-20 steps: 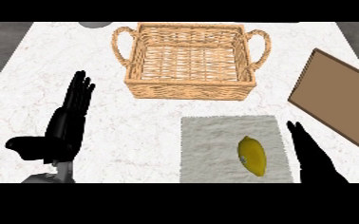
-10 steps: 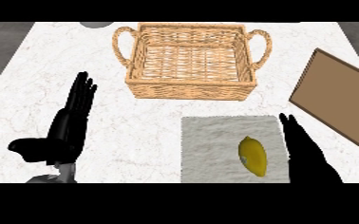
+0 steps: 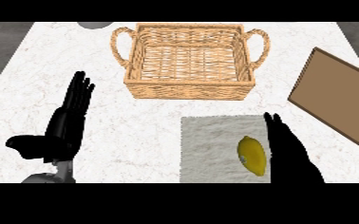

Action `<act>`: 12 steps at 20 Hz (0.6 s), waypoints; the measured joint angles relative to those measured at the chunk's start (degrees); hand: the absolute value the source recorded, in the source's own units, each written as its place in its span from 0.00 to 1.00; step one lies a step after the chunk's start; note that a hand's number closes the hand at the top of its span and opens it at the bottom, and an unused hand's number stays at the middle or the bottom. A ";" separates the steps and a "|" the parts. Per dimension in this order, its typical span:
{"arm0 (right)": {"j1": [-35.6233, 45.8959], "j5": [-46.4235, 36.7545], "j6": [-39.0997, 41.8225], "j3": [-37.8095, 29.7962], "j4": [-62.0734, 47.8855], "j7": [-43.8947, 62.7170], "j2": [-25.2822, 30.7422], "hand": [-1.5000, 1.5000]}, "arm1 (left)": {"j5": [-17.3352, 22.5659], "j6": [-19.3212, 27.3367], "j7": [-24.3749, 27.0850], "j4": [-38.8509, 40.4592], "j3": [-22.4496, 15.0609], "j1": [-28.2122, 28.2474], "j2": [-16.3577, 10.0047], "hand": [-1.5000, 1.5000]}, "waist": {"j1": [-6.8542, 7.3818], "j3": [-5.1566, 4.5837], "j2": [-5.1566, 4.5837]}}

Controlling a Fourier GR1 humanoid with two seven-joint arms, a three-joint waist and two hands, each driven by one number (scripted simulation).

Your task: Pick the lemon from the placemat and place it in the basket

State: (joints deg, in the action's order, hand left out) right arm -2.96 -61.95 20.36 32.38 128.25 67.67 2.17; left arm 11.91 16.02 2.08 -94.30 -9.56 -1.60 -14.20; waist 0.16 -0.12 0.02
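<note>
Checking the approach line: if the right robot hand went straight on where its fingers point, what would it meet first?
Probably the wicker basket, at its front right corner; height is unclear. The lemon lies beside the right robot hand, left of that line.

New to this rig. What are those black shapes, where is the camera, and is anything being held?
This is the view from a humanoid robot's head, looking steeply down at a marble counter. The black shapes are its two hands. The left hand rests open at the left, fingers up, holding nothing. The right hand, fingers straight, is just right of a yellow lemon lying on a grey placemat; nothing is gripped. Beyond them stands an empty wicker basket, the lemon's destination. A brown board lies at the right edge.
</note>
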 measured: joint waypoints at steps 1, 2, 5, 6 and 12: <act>0.15 -0.40 0.01 0.31 -0.69 -0.12 -0.32 0.00 | -0.26 0.21 -0.09 -0.16 -0.09 0.00 0.25 0.50 | 0.02 0.01 0.00; 0.35 -0.76 -0.07 0.51 -1.43 -0.18 -0.56 0.00 | -0.42 0.31 -0.10 0.00 0.01 -0.10 0.38 0.50 | 0.02 0.02 -0.01; 0.10 -2.55 -0.16 0.75 -3.11 -0.75 -1.04 0.00 | -0.08 -0.35 -0.39 -0.55 0.54 0.32 0.13 0.50 | 0.02 0.04 0.01; 0.13 -3.08 -0.20 0.40 -3.93 -1.15 -1.15 0.00 | -0.49 0.03 -0.87 -0.66 0.29 -0.19 0.44 0.50 | -0.03 0.05 0.01; 0.94 -4.06 -0.74 -1.21 -6.71 -1.88 -1.46 0.00 | -1.02 -0.40 -0.85 -1.97 0.46 1.25 0.74 0.50 | 0.07 0.08 0.01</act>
State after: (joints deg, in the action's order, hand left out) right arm -2.02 -66.01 19.62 31.17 121.54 65.79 0.71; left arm 10.89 15.62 1.24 -96.26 -9.10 -0.35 -13.46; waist 0.23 -0.04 0.03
